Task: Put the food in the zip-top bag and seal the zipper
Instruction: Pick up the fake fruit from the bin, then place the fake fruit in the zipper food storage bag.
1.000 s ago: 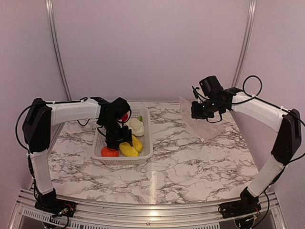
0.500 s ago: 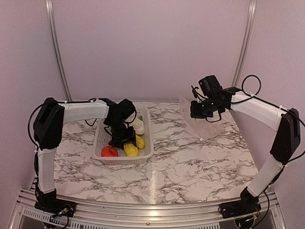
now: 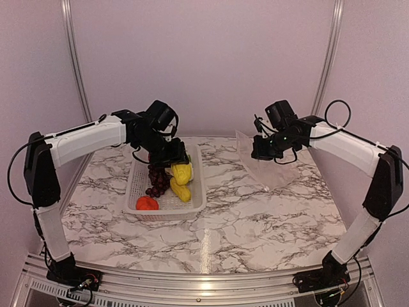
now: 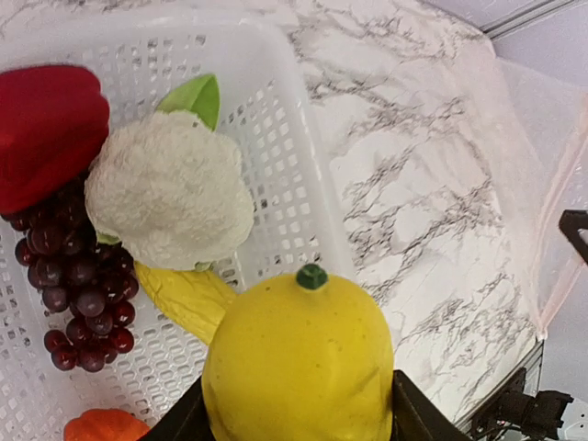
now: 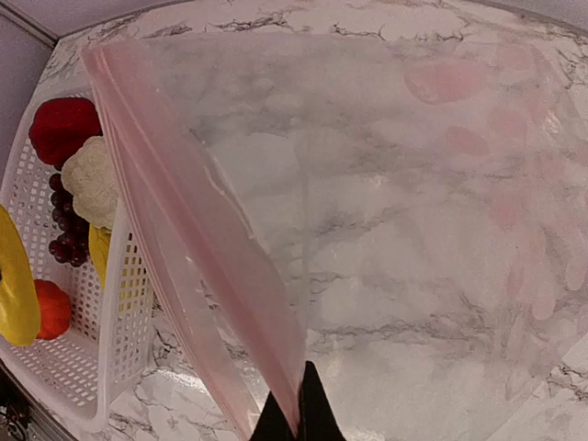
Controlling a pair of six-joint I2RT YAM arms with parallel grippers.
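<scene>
Top view. Found the left hand (image 3: pixel 174 160) above the far right part of the white basket (image 3: pixel 199 192), closed on a yellow corn piece (image 3: pixel 182 171) held clear of the basket floor. Noted in the basket a second corn piece (image 3: pixel 180 190), the grape bunch (image 3: pixel 156 180) and, at the near left corner, the orange fruit (image 3: pixel 147 203). Saw the right hand (image 3: pixel 262 149) raised over the far right of the table (image 3: pixel 255 217), pinching the top of the clear bag (image 3: pixel 261 167), lower end down at the table. Logged the bag well apart from the basket.

Left wrist view. Recorded the held corn piece filling the lower middle, clamped on both sides by the black fingers (image 4: pixel 179 424), green stub on top. Saw beneath it the cauliflower (image 4: pixel 170 188) touching the red pepper (image 4: pixel 46 129) and lying partly over the grapes, second corn piece poking out from under the cauliflower.

Right wrist view. Found the fingers narrowed almost to nothing on the pink zipper strip (image 5: pixel 197 248), strip running from upper left down to the fingertips. Saw marble through the plastic. Noted basket and food left of the strip.
</scene>
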